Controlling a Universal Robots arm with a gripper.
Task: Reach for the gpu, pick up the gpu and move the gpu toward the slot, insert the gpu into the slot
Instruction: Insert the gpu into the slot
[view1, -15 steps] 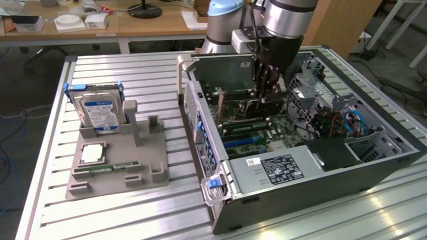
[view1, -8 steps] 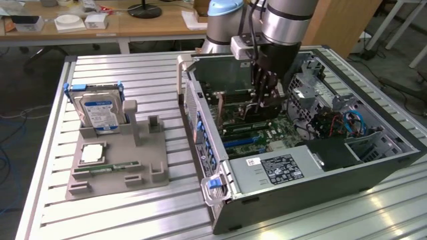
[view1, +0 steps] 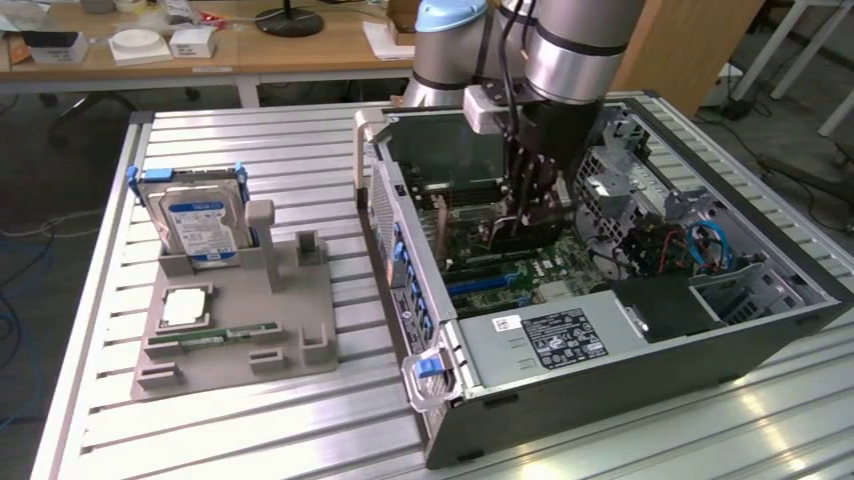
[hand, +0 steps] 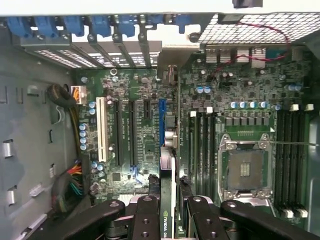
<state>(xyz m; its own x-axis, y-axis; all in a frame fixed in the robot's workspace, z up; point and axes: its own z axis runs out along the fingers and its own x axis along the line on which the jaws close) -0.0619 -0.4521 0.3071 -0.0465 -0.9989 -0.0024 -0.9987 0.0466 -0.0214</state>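
Gripper (hand: 172, 220): closed narrowly, clamping the gpu (hand: 173, 182) edge-on.
Position: gpu just beside the blue slot (hand: 161, 120), apparently unseated.
Handling: hold card upright; align edge with slot before pressing.

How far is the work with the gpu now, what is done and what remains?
Done: the gpu is picked up and is inside the open computer case. In hand: the hand grips it edge-on above the green motherboard. Left: insertion; the blue slot beside the card appears uncovered, so the card looks not yet seated.
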